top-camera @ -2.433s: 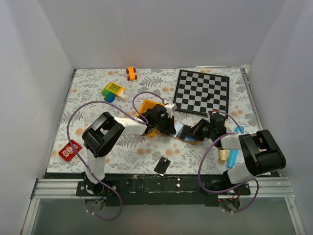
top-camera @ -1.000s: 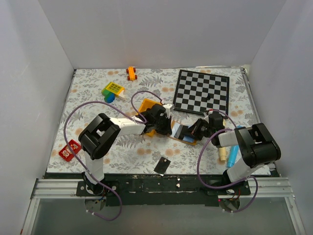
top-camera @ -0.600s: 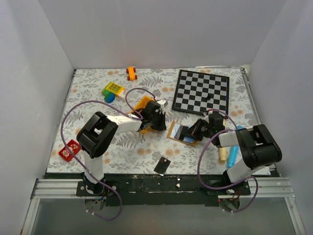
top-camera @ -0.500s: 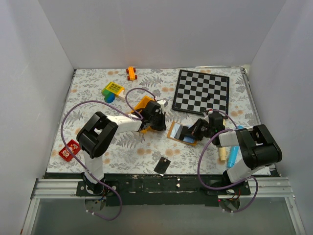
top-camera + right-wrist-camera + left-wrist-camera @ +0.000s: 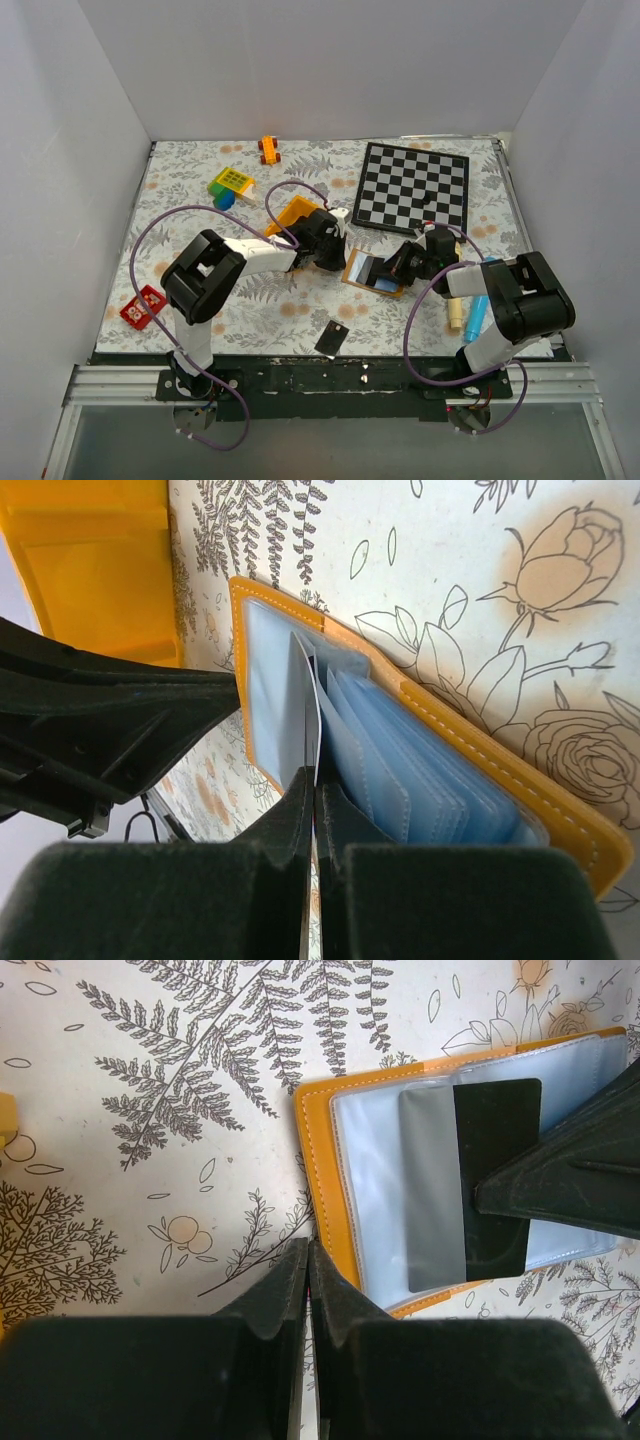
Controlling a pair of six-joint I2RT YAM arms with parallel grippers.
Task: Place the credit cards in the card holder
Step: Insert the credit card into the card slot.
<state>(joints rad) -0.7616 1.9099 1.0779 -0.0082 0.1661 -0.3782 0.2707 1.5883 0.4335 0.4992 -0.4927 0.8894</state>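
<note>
Left wrist: right tool (image 5: 490,1198) hides part of credit card (image 5: 495,1130)

The top camera is looking down from behind, while both wrist cameras are staring closely beyond their fingertips (image 5: 275,1295) at the shared card holder (image 5: 318,1180).

2 arms stretch inward and low, their grippers nearly meeting. The left gripper (image 5: 307,1252) has its fingers pressed together; the right gripper (image 5: 310,780) pinches a credit card (image 5: 495,1175).
</note>
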